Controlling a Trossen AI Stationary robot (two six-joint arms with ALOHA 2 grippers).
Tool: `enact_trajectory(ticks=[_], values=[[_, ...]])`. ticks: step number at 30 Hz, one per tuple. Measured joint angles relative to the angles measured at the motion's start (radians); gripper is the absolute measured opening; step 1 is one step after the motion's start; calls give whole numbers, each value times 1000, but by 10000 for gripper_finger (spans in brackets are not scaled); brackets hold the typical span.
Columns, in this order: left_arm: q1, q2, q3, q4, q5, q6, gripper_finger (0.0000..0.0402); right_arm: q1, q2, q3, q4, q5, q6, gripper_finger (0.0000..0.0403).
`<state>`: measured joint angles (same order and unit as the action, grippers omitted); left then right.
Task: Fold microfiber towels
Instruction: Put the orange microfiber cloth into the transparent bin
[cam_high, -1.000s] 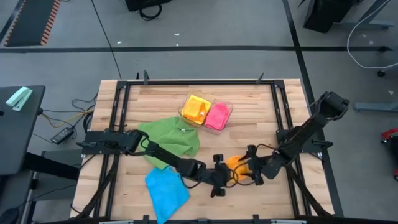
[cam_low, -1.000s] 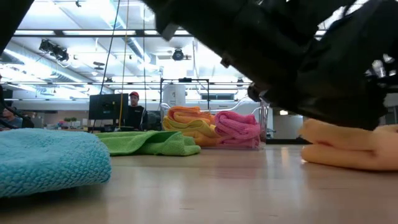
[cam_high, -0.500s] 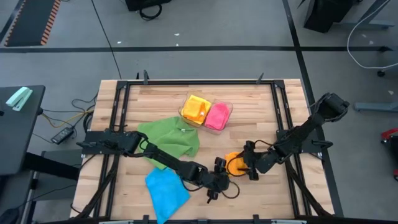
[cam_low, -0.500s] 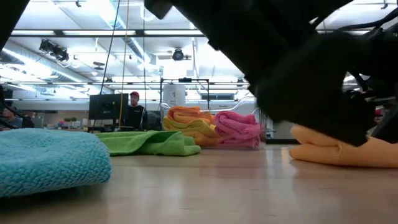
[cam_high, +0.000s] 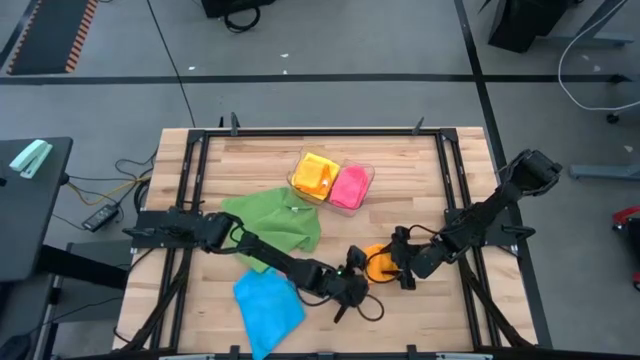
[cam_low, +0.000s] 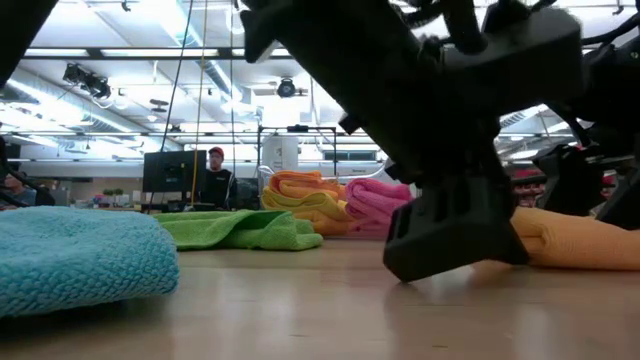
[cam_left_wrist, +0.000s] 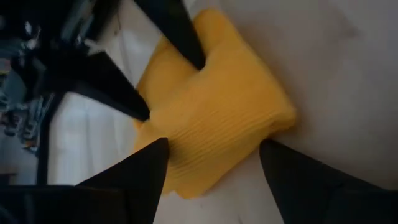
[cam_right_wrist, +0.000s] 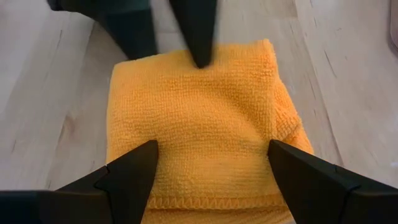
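Near desk's front edge, right of centre: folded orange towel (cam_high: 378, 263) lies flat on desk (cam_high: 420, 180). Your left pincer (cam_high: 357, 285) sits low at towel's left side, fingers spread wide, gripping nothing. Your right pincer (cam_high: 402, 268) at towel's right side, fingers (cam_right_wrist: 127, 177) also wide, straddling folded cloth, not clamping it. Blue towel (cam_high: 268, 308) lies front-left, crumpled green towel (cam_high: 277, 222) behind it. Yellow towel (cam_high: 316, 175) and pink towel (cam_high: 348, 186) sit folded in clear tray (cam_high: 368, 174) toward desk's back.

Wooden table (cam_high: 420, 180); towels (cam_high: 268, 305); tray (cam_high: 366, 178)
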<state>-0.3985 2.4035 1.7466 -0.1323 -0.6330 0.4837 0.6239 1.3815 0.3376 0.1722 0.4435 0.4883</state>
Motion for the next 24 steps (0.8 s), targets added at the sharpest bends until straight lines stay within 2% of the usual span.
enact_trajectory(ticks=[8,12,16,20,24], values=[[31,0,12,-24,13,100,257,0,0,0,3,-1,0,317],[63,-1,16,-34,102,106,256,0,0,0,8,-5,2,317],[87,-2,16,-47,148,105,250,0,0,0,22,-16,22,317],[99,-2,16,-46,170,104,229,0,0,0,30,-28,44,317],[101,0,16,-49,176,78,187,0,0,0,33,-30,44,317]])
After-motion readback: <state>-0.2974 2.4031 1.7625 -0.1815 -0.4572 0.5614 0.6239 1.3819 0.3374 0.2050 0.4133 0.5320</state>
